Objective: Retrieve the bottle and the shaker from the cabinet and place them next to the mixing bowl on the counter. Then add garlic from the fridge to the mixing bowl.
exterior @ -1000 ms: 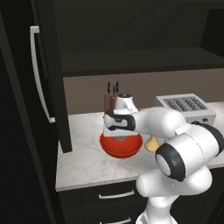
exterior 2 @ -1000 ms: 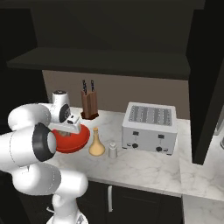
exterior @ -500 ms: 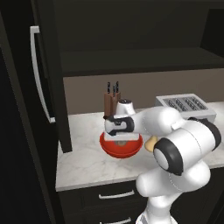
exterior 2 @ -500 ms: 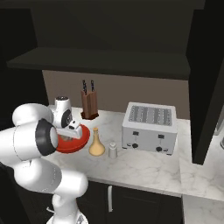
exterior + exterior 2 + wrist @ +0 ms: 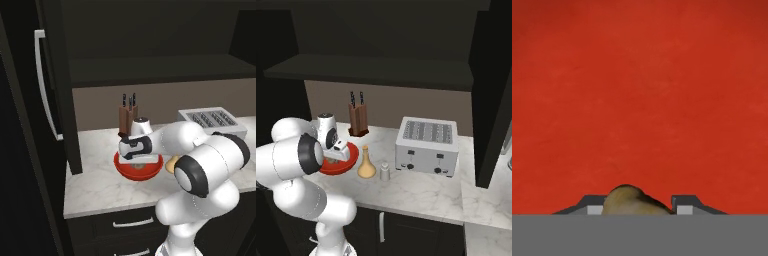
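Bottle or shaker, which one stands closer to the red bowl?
The bottle: tan, bulbous, right beside the bowl. The shorter white shaker stands beyond it.

Tool (image 5: 637, 207) down, clamped on garlic (image 5: 632, 201)

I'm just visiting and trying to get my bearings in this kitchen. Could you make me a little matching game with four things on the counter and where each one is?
Things:
1. garlic
2. bottle
3. shaker
4. knife block

Places:
A. at the back wall, behind the mixing bowl
B. between bottle and toaster
C. between the pincer's tips, over the bowl
D. just right of the bowl

Pairs: 1-C, 2-D, 3-B, 4-A
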